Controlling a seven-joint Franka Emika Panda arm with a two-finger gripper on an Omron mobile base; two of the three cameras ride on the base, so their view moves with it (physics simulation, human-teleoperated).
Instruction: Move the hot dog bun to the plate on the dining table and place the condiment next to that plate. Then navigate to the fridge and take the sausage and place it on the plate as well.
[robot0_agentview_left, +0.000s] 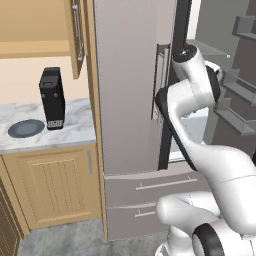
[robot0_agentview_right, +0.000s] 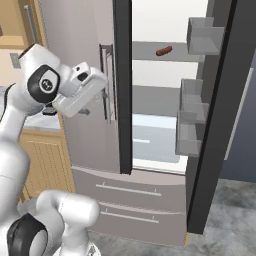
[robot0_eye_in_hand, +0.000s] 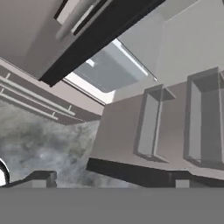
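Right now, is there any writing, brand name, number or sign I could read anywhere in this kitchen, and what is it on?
None can be read.
Black appliance on the marble counter: a small pale patch near its base, too blurred to read.
Fridge: doors, door bins and drawers are plain, no lettering.
Sausage on the fridge shelf: unmarked.
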